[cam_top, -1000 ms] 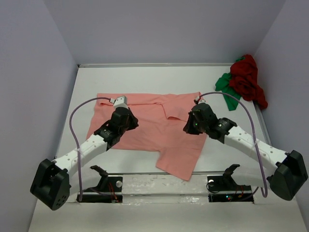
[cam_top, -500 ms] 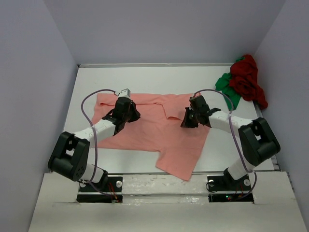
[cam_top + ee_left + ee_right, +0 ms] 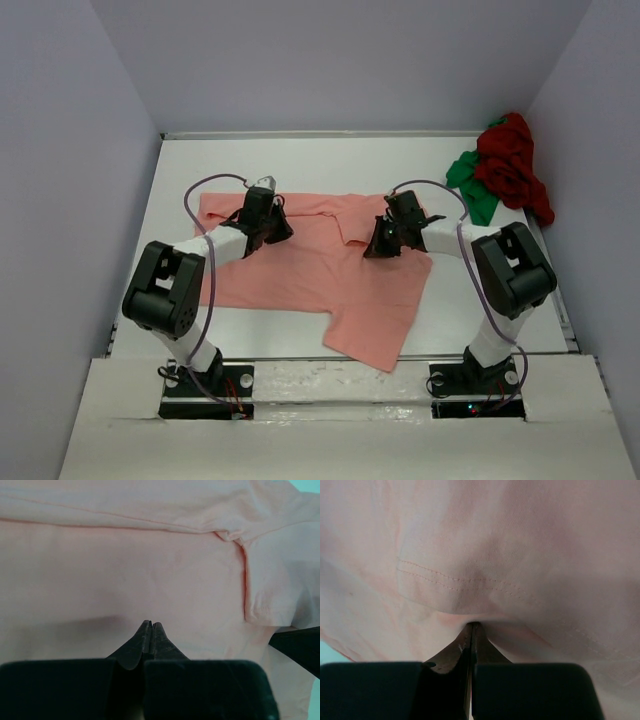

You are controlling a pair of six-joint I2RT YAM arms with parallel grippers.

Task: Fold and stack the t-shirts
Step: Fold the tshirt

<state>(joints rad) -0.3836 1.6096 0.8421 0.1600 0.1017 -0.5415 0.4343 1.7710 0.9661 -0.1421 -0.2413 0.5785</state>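
Note:
The salmon-pink t-shirt (image 3: 300,275) lies spread flat in the middle of the table. It fills the left wrist view (image 3: 150,555) and the right wrist view (image 3: 520,530). My left gripper (image 3: 278,232) is shut and empty, its tips (image 3: 151,625) just over the shirt's upper left part. My right gripper (image 3: 375,247) is shut, its tips (image 3: 472,625) pressed against the edge of a hemmed fold near the collar; I see no cloth between the jaws. The dark red t-shirt (image 3: 512,165) lies bunched on the bright green t-shirt (image 3: 468,185) at the far right corner.
Lilac walls close in the table (image 3: 300,160) at the left, back and right. The arm bases stand at the near edge. A purple cable loops over each arm. The right gripper shows as a dark shape in the left wrist view (image 3: 300,647).
Both arms have folded in and both grippers have come down toward the shirt. The shirt's outline has not visibly changed.

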